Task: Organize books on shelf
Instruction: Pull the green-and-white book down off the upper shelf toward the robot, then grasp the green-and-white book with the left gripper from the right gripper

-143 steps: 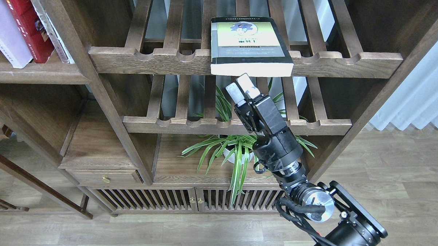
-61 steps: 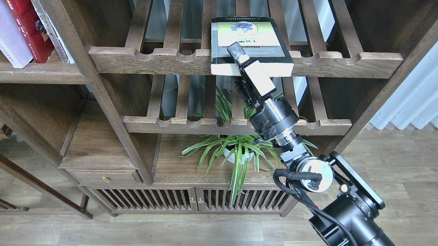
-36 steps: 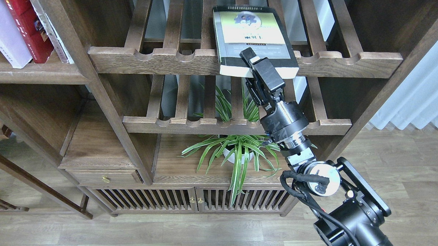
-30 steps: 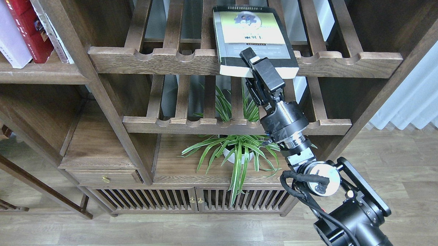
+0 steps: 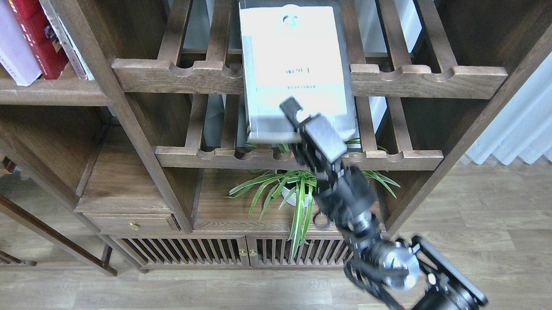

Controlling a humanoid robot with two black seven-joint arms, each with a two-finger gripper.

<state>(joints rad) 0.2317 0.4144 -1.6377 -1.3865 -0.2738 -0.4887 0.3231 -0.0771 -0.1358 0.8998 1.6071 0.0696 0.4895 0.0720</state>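
Since a moment ago the thick black-bordered paperback (image 5: 296, 67) has come off the slatted rack (image 5: 415, 79), tilted up, pinched at its lower edge by the right end effector (image 5: 302, 122); heavy, likely to droop.

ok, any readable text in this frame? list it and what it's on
Nothing reads cleanly.
Black-bordered pale paperback held by the right hand: top strip and centre title lines are motion-blurred, unreadable.
Red paperback at upper left: small marks, too small to read.
Lavender-white paperback: no text visible.
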